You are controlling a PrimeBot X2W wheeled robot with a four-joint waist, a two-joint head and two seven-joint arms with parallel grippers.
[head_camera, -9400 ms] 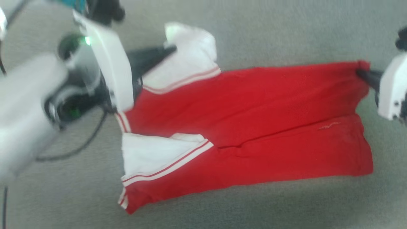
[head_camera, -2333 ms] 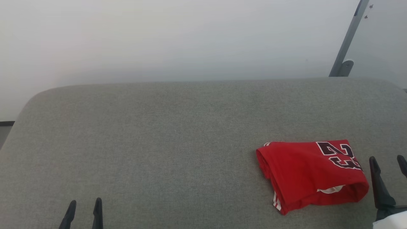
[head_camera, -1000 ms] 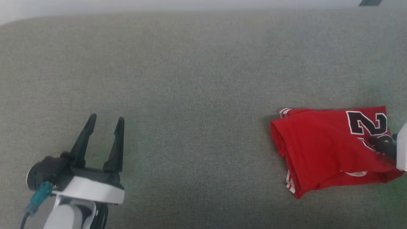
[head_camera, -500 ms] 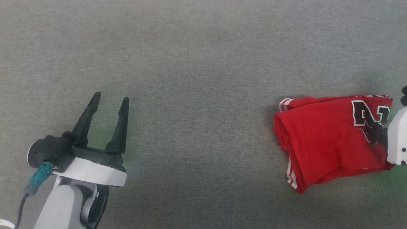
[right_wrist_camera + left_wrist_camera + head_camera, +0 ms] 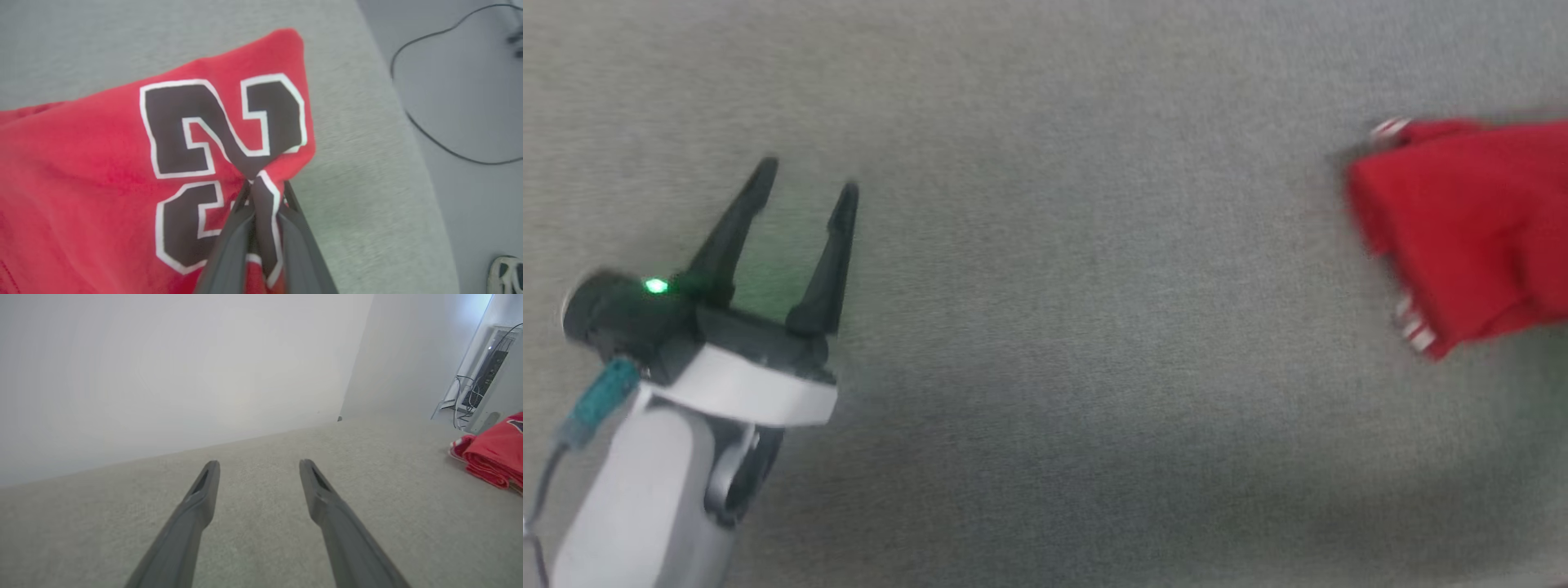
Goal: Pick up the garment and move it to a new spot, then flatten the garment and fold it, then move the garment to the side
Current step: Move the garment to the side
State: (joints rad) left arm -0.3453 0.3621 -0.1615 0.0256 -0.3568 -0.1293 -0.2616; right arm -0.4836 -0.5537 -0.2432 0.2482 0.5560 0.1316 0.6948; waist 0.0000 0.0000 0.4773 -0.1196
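Garment of red soft fabric, folded, with a black white-edged number, lies at the right end of the grey fabric-covered bench. Against half a second ago it sits farther from the left gripper, though the camera's own shift and the blur may account for part of that. A fold at the number is pinched in the jaws of the right gripper; the left jaws are spread, holding nothing. A white wall stands behind, and a black cable crosses the floor.
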